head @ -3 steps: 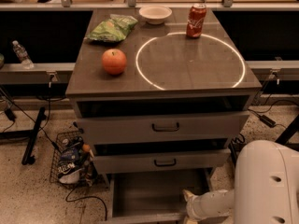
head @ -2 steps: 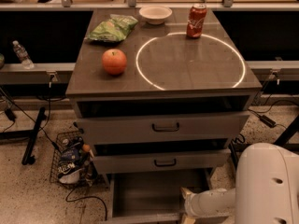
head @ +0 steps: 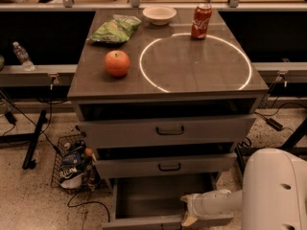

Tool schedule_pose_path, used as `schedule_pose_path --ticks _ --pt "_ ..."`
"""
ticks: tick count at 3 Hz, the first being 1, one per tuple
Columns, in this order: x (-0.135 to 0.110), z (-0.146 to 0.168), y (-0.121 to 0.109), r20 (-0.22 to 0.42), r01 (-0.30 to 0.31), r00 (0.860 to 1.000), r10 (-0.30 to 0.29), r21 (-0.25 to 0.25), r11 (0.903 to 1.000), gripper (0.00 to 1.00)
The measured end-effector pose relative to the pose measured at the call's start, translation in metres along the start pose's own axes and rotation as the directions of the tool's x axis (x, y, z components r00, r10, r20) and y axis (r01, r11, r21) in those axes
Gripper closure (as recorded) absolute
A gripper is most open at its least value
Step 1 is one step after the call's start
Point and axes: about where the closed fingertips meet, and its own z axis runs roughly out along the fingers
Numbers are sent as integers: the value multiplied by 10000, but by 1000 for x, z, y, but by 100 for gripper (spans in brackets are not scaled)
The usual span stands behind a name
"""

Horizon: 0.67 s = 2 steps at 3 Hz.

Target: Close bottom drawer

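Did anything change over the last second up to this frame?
Hardly anything. The gripper, low at the front right of the open bottom drawer, has at most edged slightly left. The drawer is slightly less far out than before. The apple, chip bag, bowl and can have not moved.

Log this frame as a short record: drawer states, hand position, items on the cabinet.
bottom drawer: pulled far out, no contents visible
hand: low, at the right front of the bottom drawer, by its front panel
middle drawer: slightly open
top drawer: slightly open
cabinet top: apple, green chip bag, white bowl, red soda can
task status: bottom drawer not yet closed
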Motion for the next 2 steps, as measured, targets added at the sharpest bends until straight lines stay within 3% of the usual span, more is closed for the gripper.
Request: schedule_pose_path --ticks 1,2 --pt "0 -5 -8 13 180 9998 -180 235 9996 78" --pt "-1 -10 -12 26 273 9996 -275 397 9988 99"
